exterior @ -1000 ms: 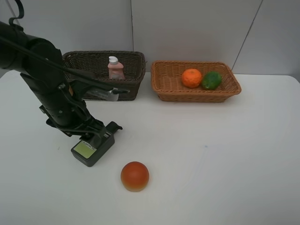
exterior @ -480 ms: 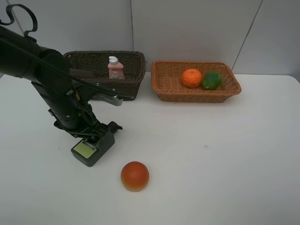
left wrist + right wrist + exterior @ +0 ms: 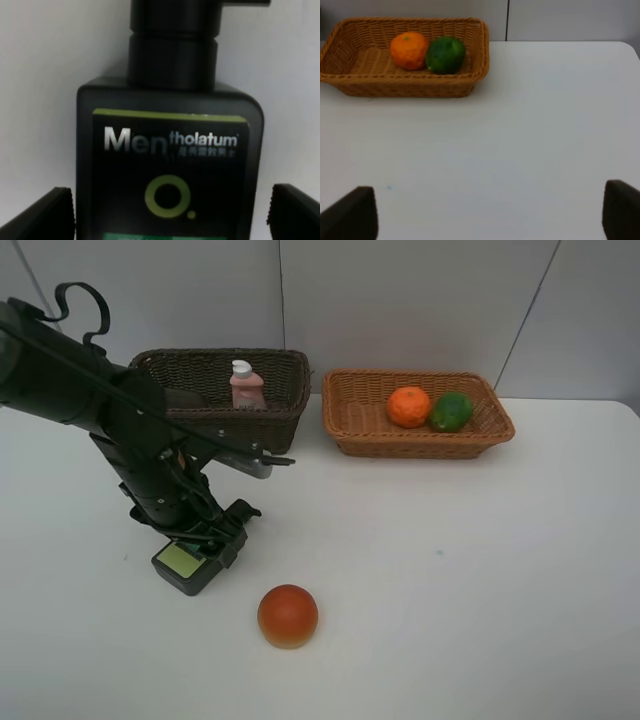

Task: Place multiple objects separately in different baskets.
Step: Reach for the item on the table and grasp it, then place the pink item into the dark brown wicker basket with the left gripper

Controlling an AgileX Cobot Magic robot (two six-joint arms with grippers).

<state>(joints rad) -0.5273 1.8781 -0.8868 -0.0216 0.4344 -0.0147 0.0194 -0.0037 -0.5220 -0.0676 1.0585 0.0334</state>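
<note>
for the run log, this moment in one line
left gripper open, straddling Mentholatum pump bottle | right gripper open | red-orange fruit on table | orange, green fruit in tan basket | pink bottle in dark basket

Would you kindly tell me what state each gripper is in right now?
Left gripper: open, jaws either side of the dark green pump bottle.
Right gripper: open, holding nothing.
</note>
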